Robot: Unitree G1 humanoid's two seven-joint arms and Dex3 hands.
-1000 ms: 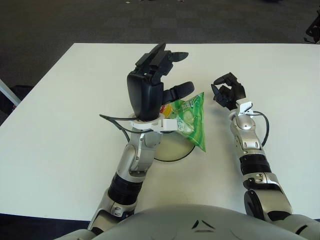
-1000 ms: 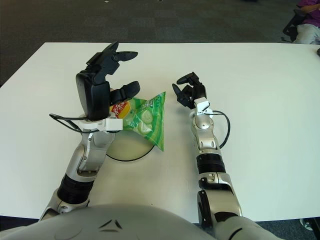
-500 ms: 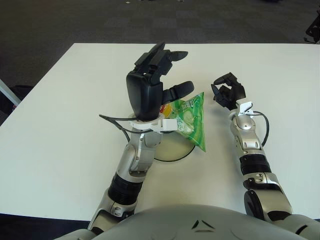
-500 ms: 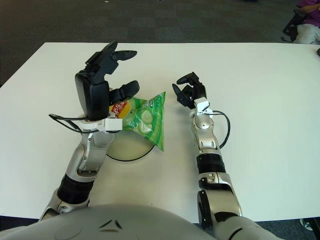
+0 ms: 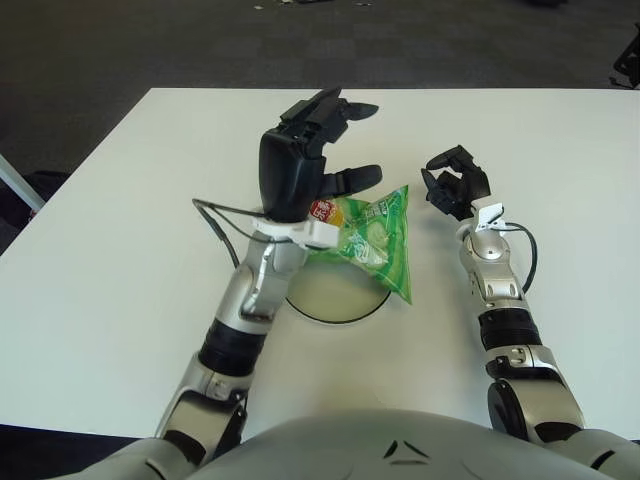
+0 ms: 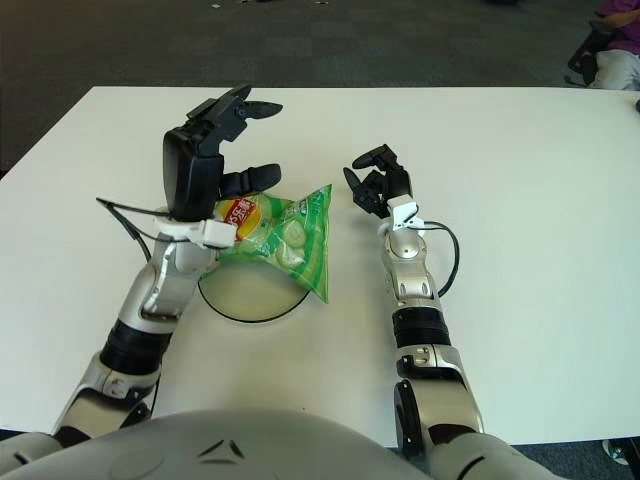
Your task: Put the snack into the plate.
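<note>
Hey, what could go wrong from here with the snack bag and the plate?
1. The green snack bag lies over the plate's right rim with its lower corner on the table; it may tip or slide off.
2. The left hand, fingers spread, shows right beside the bag and might drag it.
The right hand shows right of the bag.

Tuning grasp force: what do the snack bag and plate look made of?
Snack bag: looks like thin glossy plastic film, going by its printed green face, crinkles and sealed pointed corners. Plate: smooth pale disc with a dark rim line, likely plastic or glazed ceramic; cannot tell which. Left hand is open above the bag.
</note>
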